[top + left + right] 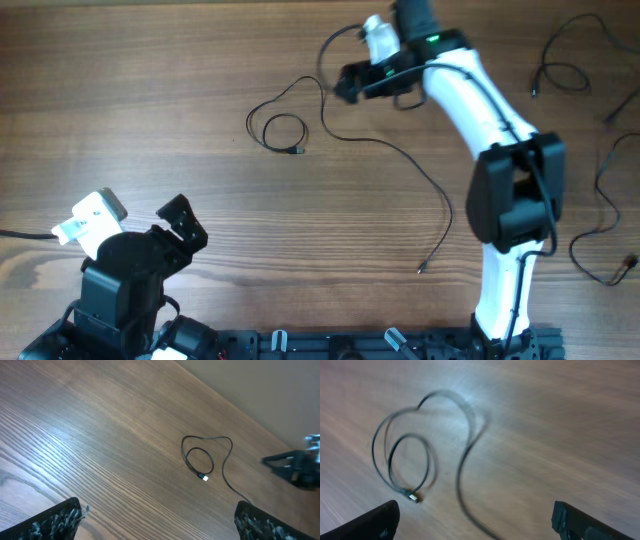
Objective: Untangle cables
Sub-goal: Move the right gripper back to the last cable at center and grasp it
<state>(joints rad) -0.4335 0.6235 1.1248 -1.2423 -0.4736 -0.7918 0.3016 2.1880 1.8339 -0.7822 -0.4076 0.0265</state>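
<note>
One of the cables [385,146], a thin black wire, lies mid-table. It curls into a small loop [272,127] at a silvery plug [298,150] and trails right to a free end [421,268]. My right gripper [343,82] hovers open just right of the loop, above the strand. Its wrist view shows the loop [406,462], the plug [412,496] and the strand [462,477] ahead of the wide-apart fingers [375,522], with nothing between them. My left gripper [188,224] is open near the front left, far from the cable loop [199,460].
More thin black cables lie at the right edge: one at the back right [562,68], another along the right side [608,195] with a reddish end [628,262]. The right arm [510,190] stretches across the right half. The right gripper [295,466] shows in the left wrist view.
</note>
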